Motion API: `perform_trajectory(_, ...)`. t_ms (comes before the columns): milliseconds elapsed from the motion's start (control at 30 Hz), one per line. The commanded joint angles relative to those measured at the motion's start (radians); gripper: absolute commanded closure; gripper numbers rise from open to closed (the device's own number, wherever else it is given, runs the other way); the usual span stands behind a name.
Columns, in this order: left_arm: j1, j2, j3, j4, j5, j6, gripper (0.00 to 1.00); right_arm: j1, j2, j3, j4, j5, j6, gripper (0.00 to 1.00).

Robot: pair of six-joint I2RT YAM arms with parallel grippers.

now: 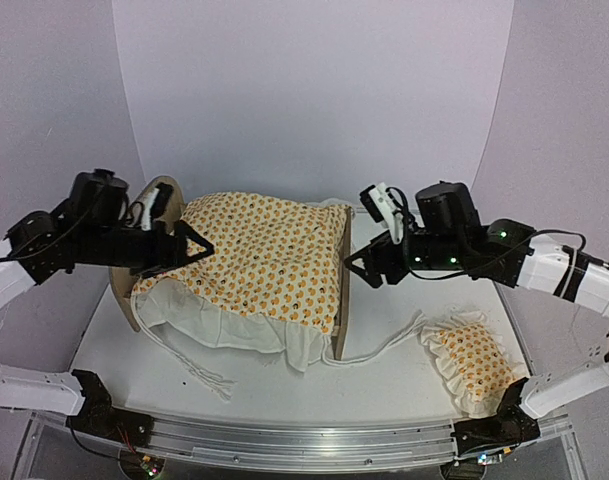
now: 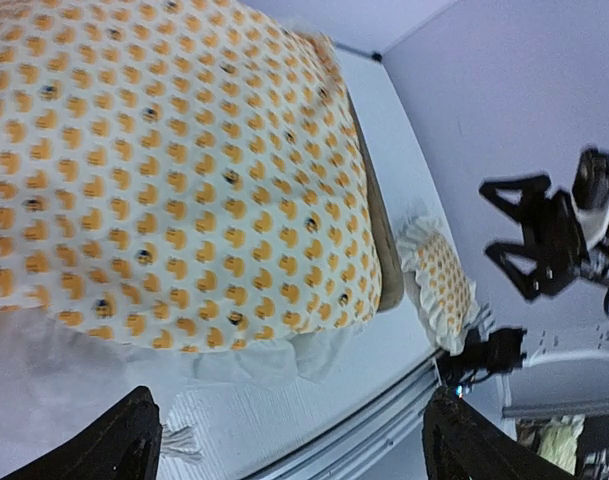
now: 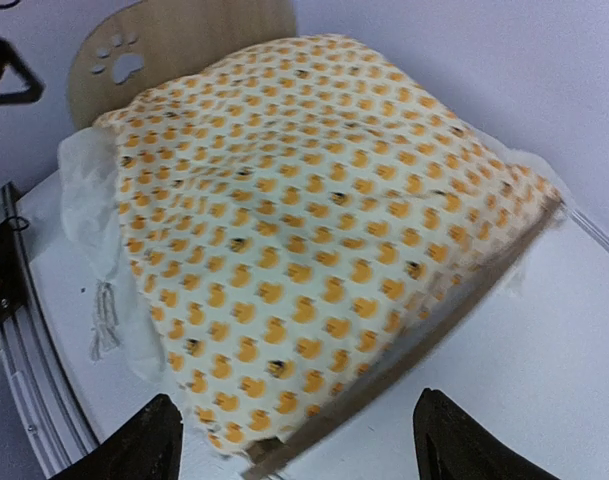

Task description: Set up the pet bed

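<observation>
**Fig. Overhead view with both wrist views.** I find the pet bed (image 1: 342, 290) standing left of the middle of the table (image 1: 384, 395), with its rounded wooden end boards upright. The board at the bed's left end bears a paw-print cutout (image 3: 129, 65).

An orange-patterned quilt (image 1: 269, 255) is draped over the bed from one end board to the other. Its white ruffle (image 1: 234, 330) hangs down the bed's near side, and its thin cords (image 1: 206, 375) trail on the table in front of the bed.

A small matching pillow (image 1: 474, 360) lies flat on the table to the right of the bed, apart from it.

My left gripper (image 1: 202, 250) hovers at the bed's left end, over the quilt's edge. Its fingers (image 2: 134, 440) are spread wide with nothing between them.

My right gripper (image 1: 354, 268) hangs just beside the bed's right end board. Its fingers (image 3: 154, 440) are likewise apart and hold nothing.
</observation>
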Motion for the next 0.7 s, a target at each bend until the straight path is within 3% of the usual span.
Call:
perform_trajectory(0,-0.272,0.236,0.077,0.236,-0.079,0.037,0.09,-0.103,-0.076,-0.143,-0.102,-0.060,0.043,0.19)
perform_trajectory(100,-0.365,0.447,0.204,0.275,-0.129,0.104,0.09,-0.140,-0.086,-0.176,-0.105,-0.075,0.061,0.19)
perform_trajectory(267,-0.370,0.687,0.384,0.250,-0.226,0.206,0.13,-0.141,-0.097,-0.189,-0.092,-0.130,0.084,0.21)
perform_trajectory(367,-0.370,0.810,0.451,0.233,-0.233,0.246,0.15,-0.136,-0.100,-0.215,-0.071,-0.257,0.041,0.23)
perform_trajectory(567,-0.368,0.964,0.562,0.120,-0.394,0.311,0.19,-0.045,-0.084,-0.251,0.020,-0.347,0.055,0.31)
perform_trajectory(667,-0.354,0.990,0.574,0.106,-0.427,0.312,0.32,0.036,-0.021,-0.222,0.069,-0.362,0.073,0.34)
